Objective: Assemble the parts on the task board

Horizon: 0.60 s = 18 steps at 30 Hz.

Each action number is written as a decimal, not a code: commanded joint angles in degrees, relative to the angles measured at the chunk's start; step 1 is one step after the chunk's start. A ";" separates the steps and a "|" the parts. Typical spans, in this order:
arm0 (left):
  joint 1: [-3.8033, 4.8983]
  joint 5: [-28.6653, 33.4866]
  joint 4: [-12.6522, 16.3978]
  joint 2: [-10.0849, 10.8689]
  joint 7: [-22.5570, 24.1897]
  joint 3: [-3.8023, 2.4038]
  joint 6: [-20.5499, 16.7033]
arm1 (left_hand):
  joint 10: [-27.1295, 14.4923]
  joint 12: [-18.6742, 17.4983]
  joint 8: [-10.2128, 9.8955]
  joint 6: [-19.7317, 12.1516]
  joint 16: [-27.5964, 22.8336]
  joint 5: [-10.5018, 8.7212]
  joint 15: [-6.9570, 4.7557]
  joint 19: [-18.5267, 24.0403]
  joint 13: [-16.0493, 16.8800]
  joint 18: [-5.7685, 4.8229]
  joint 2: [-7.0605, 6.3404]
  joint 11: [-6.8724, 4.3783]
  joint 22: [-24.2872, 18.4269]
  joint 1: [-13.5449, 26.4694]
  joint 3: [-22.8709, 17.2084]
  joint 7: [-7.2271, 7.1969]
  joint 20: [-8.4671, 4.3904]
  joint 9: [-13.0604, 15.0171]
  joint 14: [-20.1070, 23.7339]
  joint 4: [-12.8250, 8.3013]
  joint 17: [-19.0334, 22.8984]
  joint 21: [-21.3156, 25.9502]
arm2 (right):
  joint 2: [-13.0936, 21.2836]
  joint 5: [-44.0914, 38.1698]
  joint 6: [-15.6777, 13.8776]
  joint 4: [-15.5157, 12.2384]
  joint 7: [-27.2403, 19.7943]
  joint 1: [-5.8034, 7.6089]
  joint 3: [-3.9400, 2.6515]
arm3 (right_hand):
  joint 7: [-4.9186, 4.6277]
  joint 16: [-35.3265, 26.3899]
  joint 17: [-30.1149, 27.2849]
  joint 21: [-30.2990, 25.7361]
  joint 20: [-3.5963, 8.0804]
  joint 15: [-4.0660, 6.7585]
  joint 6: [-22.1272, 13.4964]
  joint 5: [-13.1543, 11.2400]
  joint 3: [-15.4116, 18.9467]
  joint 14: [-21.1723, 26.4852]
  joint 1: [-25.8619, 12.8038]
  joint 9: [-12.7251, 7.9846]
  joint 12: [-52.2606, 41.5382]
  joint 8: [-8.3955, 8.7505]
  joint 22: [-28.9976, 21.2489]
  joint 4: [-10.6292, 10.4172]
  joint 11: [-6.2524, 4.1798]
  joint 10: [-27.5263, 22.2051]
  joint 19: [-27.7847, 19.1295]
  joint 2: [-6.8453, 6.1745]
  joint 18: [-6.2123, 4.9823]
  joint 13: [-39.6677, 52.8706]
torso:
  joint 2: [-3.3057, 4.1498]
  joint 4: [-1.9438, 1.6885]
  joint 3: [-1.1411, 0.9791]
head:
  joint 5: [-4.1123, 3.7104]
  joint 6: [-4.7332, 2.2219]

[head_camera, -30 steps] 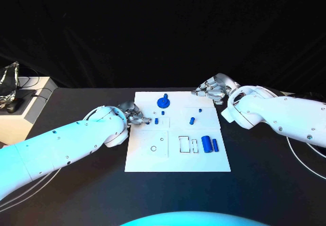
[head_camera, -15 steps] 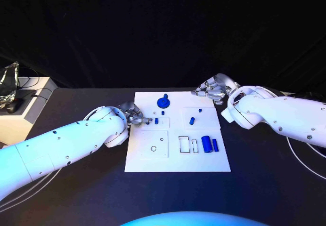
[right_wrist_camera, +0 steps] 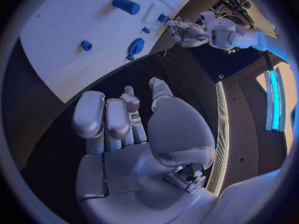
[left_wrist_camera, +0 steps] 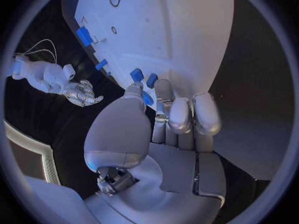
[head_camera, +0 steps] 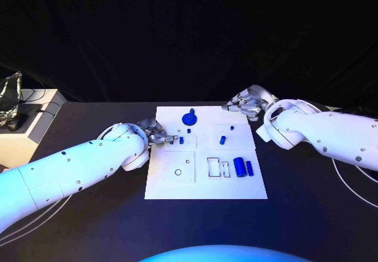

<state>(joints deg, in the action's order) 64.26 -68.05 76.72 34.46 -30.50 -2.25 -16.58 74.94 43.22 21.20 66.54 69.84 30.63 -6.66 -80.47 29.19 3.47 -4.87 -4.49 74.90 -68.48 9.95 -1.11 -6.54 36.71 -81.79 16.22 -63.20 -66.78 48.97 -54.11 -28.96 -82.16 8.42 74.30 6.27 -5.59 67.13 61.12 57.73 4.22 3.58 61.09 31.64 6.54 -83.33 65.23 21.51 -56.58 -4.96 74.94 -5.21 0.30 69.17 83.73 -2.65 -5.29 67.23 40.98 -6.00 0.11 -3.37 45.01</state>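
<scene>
Parts, small blue plastic pieces, sit scattered over the flat white rectangular task board (head_camera: 206, 185) at the middle of the black surface (head_camera: 94, 224). A round blue knob-like part (head_camera: 189, 118) stands near the far edge; a small blue peg (head_camera: 181, 140) stands just beside the left hand's fingertips; another short blue peg (head_camera: 224, 140) lies right of centre; two blue cylinders (head_camera: 243, 167) lie side by side near the right edge, next to a rectangular cut-out (head_camera: 213, 167).

Handling judgement: pieces look rigid, light and smooth, so likely to slip or roll if pushed sideways. Best held by a fingertip pinch across the short sides, lifting straight up. The board is thin and may slide if pressed off-centre.

Left hand (head_camera: 155, 134) rests at the board's left edge with fingers curled together; in the left wrist view a blue piece (left_wrist_camera: 147, 98) shows between thumb and fingers, but I cannot tell whether it is actually pinched. Right hand (head_camera: 246, 103) hovers off the board's far right corner, fingers loosely apart, holding nothing.
</scene>
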 commanded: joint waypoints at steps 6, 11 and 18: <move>0.00 0.53 0.13 -0.06 0.31 -0.04 -0.50 | -0.06 0.24 0.31 -0.13 -0.01 -0.36 0.16 0.07 -0.06 -0.06 -0.14 0.35 7.68 1.06 -0.43 0.35 0.21 0.08 0.09 0.09 0.00 0.09 | -0.05 -0.70 -0.01 0.01 -0.79 -0.02 -0.03 | -0.14 -0.10 -0.02 -0.30 0.17 0.05 0.35 0.24 0.14 0.16 -0.15 -0.09 0.13 0.35 7.67 -0.24 0.03 0.32 3.41 0.28 -0.11 0.00 | 0.00 -0.01 0.01 | -0.05 0.02; 0.00 0.53 0.24 0.09 0.28 -0.07 -0.54 | -0.07 0.24 0.30 -0.10 -0.01 -0.44 0.16 0.08 -0.06 -0.04 -0.28 0.36 7.68 1.34 -0.83 0.35 0.24 0.07 0.09 0.10 0.02 0.07 | -0.03 -0.91 -0.03 0.01 -0.79 -0.02 -0.03 | -0.14 -0.10 -0.02 -0.30 0.17 0.05 0.35 0.24 0.14 0.16 -0.15 -0.09 0.13 0.35 7.67 -0.24 0.03 0.32 3.41 0.28 -0.11 0.00 | 0.00 0.01 0.02 | -0.04 -0.05; -0.03 2.62 1.33 0.97 2.13 -0.98 -1.24 | -1.27 -0.12 -0.21 -1.33 -1.34 -0.39 0.49 1.21 -0.16 0.33 -0.63 0.88 6.85 1.82 -0.90 1.05 0.45 -0.08 0.58 0.17 1.46 2.54 | -0.02 -1.13 -0.17 0.03 -0.89 -0.03 -0.03 | -0.14 -0.10 -0.02 -0.30 0.17 0.05 0.35 0.24 0.14 0.16 -0.15 -0.09 0.13 0.35 7.67 -0.24 0.03 0.32 3.41 0.28 -0.11 0.00 | 0.00 0.03 0.09 | -0.24 -0.24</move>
<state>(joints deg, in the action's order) 64.18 -67.41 77.66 35.32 -30.25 -2.99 -16.97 74.14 43.22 21.19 65.70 68.99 30.39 -6.42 -79.83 29.10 3.47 -5.57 -3.69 74.90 -67.18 9.33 -0.27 -5.99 36.70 -81.55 16.32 -62.18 -65.04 48.96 -54.40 -29.01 -82.12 8.31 74.29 6.27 -5.57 67.13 61.12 57.73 4.22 3.58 61.07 31.63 6.54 -83.33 65.23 21.51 -56.58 -4.96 74.93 -5.21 0.30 69.17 83.73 -2.65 -5.29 67.23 41.00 -5.99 0.16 -3.48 44.86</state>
